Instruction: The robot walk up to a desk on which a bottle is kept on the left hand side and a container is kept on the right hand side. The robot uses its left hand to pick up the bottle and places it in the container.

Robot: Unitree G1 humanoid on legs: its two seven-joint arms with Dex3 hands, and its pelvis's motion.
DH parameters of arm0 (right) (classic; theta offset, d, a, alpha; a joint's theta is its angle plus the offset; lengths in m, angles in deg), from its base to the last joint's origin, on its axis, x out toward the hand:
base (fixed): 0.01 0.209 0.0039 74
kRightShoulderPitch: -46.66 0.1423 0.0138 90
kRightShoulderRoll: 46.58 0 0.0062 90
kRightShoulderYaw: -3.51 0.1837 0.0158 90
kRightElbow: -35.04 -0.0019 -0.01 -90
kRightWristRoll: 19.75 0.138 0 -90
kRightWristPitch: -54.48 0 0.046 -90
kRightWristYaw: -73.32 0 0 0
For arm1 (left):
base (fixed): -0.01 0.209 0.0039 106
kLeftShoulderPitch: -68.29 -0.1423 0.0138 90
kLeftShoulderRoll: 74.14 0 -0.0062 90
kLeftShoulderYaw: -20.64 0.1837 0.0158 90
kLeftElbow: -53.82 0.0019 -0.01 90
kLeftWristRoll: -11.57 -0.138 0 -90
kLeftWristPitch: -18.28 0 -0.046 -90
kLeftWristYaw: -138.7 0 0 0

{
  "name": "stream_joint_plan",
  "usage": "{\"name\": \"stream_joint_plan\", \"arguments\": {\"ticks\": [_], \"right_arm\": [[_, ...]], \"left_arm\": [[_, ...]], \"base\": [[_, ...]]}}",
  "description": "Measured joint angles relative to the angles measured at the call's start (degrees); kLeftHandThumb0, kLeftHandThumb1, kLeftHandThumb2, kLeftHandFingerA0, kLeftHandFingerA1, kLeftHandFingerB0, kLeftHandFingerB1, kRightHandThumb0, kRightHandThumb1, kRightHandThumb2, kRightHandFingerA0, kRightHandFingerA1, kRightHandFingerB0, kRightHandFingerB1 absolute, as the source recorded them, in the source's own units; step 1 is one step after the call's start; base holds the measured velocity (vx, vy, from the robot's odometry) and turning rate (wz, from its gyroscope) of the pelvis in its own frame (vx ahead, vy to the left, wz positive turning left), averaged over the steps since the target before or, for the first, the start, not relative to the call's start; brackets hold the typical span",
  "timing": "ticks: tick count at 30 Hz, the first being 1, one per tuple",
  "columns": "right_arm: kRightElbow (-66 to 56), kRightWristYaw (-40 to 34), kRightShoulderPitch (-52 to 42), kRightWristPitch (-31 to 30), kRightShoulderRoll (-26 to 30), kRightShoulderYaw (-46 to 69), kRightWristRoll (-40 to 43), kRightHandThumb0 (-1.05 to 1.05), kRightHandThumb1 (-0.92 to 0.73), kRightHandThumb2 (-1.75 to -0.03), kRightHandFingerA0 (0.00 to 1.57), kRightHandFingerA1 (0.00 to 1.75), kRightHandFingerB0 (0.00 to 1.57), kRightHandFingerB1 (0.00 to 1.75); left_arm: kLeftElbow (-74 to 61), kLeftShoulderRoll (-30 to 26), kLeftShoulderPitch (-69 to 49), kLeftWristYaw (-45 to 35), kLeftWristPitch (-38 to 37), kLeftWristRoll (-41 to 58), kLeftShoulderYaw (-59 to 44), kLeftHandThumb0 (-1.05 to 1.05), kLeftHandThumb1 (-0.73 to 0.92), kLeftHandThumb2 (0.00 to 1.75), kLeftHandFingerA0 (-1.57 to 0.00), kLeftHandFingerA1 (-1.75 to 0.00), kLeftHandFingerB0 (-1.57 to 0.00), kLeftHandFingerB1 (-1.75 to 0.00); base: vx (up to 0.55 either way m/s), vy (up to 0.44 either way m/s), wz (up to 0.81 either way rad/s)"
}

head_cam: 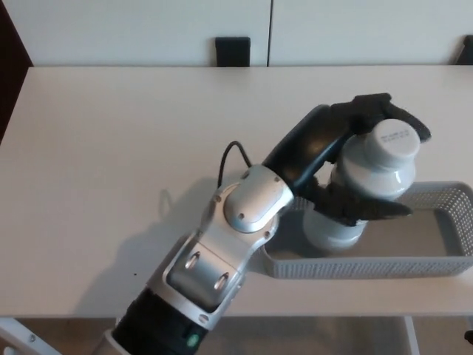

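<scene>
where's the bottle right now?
Head view, right side: the white bottle is gripped by the left hand, its base over the grey basket's left end.

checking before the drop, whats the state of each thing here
bottle: white, cap on, tilted, held over the left end of the basket; whether its base touches the floor of it cannot be told
basket: grey mesh, on the desk at the right, nothing else seen in it
left hand: shut on the bottle
right hand: only fingertips in view, at the bottom right corner
desk: white, bare here

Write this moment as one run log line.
left hand: shut on bottle | bottle: over container left end | right hand: only fingertips in view
</scene>
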Motion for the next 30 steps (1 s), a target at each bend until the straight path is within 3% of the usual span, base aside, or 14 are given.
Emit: {"name": "stream_joint_plan", "arguments": {"ticks": [11, 12, 19, 20, 23, 24, 25, 26, 29, 30], "right_arm": [[0.53, -0.01, 0.77, 0.01, 0.0, -0.46, -0.14, 0.0, -0.43, -1.31, 0.53, 0.94, 0.28, 0.77], [0.53, -0.01, 0.77, 0.01, 0.0, -0.46, -0.14, -0.01, -0.44, -1.3, 0.52, 0.93, 0.27, 0.76], [-0.6, -0.39, 0.9, -0.15, 0.01, -1.22, -1.02, 0.11, -0.46, -1.28, 0.55, 0.92, 0.29, 0.75], [-0.68, -0.47, 0.91, -0.21, 0.01, -1.23, -1.1, 0.09, -0.41, -1.38, 0.5, 1.08, 0.27, 0.83], [-0.82, -0.65, 0.9, -0.46, 0.01, -1.27, -1.33, 0.09, -0.41, -1.38, 0.5, 1.08, 0.27, 0.83], [-0.92, -0.7, 0.88, -0.57, 0.01, -1.28, -1.42, 0.14, -0.47, -1.27, 0.55, 0.91, 0.33, 0.76], [-0.96, -0.73, 0.87, -0.63, 0.01, -1.28, -1.46, 0.14, -0.47, -1.27, 0.55, 0.91, 0.33, 0.76], [-1.02, -0.76, 0.87, -0.7, 0.01, -1.29, -1.53, 0.14, -0.45, -1.28, 0.55, 0.91, 0.33, 0.76], [-1.12, -0.8, 0.89, -0.79, 0.01, -1.39, -1.8, 0.14, -0.45, -1.28, 0.55, 0.91, 0.33, 0.76], [-1.12, -0.8, 0.89, -0.79, 0.01, -1.39, -1.8, 0.1, -0.36, -1.42, 0.52, 1.11, 0.3, 0.86]], "left_arm": [[-0.04, -7.33, 0.27, -2.73, -0.62, -2.97, 1.99, -0.99, 0.57, 1.0, 0.0, 0.0, 0.0, 0.0], [-0.04, -7.33, 0.27, -2.73, -0.62, -2.97, 1.99, -1.0, 0.72, 0.61, 0.0, 0.0, 0.0, 0.0], [-0.41, -9.15, 0.3, -4.83, -1.29, -4.03, 1.91, -1.01, 0.74, 0.61, 0.0, 0.0, 0.0, 0.0], [-0.89, -9.42, 0.36, -5.08, -1.38, -4.06, 1.7, -1.02, 0.74, 0.62, 0.0, 0.0, 0.0, 0.0], [-3.56, -10.28, 0.83, -5.78, -1.58, -3.99, 0.53, -1.02, 0.74, 0.62, 0.0, 0.0, 0.0, 0.0], [-4.77, -10.53, 1.09, -6.04, -1.64, -3.93, -0.03, -0.95, 0.54, 0.85, 0.0, 0.0, 0.0, 0.0], [-5.27, -10.59, 1.27, -6.15, -1.72, -3.91, -0.32, -0.95, 0.54, 0.85, 0.0, 0.0, 0.0, 0.0], [-5.91, -10.66, 1.52, -6.27, -1.86, -3.89, -0.68, -0.93, 0.69, 0.61, 0.0, 0.0, 0.0, 0.0], [-10.94, -11.44, 3.0, -7.09, -1.85, -3.29, -3.16, -0.93, 0.69, 0.61, 0.0, 0.0, 0.0, 0.0], [-10.94, -11.44, 3.0, -7.09, -1.85, -3.29, -3.16, -0.93, 0.63, 0.58, 0.0, 0.0, 0.0, 0.0]], "base": [[0.0, 0.0, 0.0], [0.0, 0.0, 0.0], [0.0, 0.0, 0.0], [0.0, 0.0, 0.0], [0.0, 0.0, 0.0], [0.0, 0.0, 0.0], [0.0, 0.0, 0.0], [0.0, 0.0, 0.0], [0.0, 0.0, 0.0], [0.0, 0.0, 0.0]]}}
